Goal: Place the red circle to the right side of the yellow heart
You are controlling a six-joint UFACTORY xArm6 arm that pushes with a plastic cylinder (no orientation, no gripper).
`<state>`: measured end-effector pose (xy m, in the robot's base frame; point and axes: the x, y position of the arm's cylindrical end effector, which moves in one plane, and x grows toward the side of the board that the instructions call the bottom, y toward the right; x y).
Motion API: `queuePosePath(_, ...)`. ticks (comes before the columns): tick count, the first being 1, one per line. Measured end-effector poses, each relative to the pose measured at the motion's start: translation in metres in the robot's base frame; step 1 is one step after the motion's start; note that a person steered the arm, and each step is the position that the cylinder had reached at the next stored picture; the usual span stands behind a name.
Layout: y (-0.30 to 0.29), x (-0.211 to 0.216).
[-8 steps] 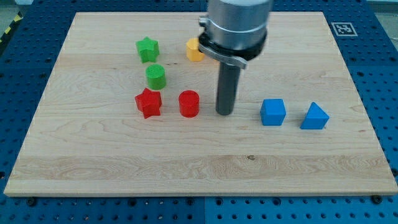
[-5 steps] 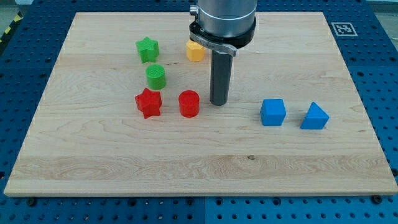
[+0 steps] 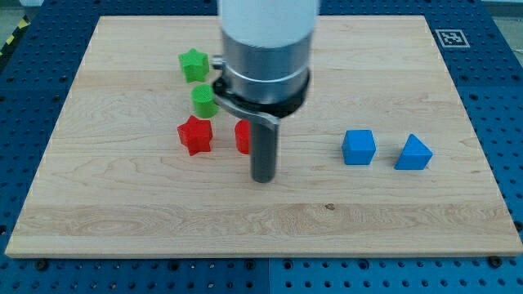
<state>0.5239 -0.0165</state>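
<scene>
My tip [image 3: 262, 178] rests on the board just below and slightly right of the red circle [image 3: 242, 136], which the rod partly covers; only its left part shows. The yellow heart is hidden behind the arm's body near the view's top centre. A red star [image 3: 195, 135] lies just left of the red circle.
A green star [image 3: 194, 64] and a green cylinder [image 3: 203, 100] lie at the upper left of the arm. A blue cube [image 3: 359, 147] and a blue triangular block [image 3: 413, 153] lie at the right. The wooden board [image 3: 106, 204] rests on a blue perforated table.
The rod has moved left and toward the view's bottom, from right of the red circle to below it. The arm now hides the yellow heart. No block has visibly moved.
</scene>
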Motion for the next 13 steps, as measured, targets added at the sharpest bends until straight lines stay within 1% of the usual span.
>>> queuePosePath(1,-0.006,-0.006)
queuePosePath(3,-0.012,-0.04)
queuePosePath(4,-0.014,-0.051)
queuePosePath(6,-0.053,-0.081)
queuePosePath(7,-0.039,-0.081)
queuePosePath(9,0.016,-0.077)
queuePosePath(11,0.058,-0.077)
queuePosePath(12,0.064,-0.088)
queuePosePath(13,0.037,-0.098)
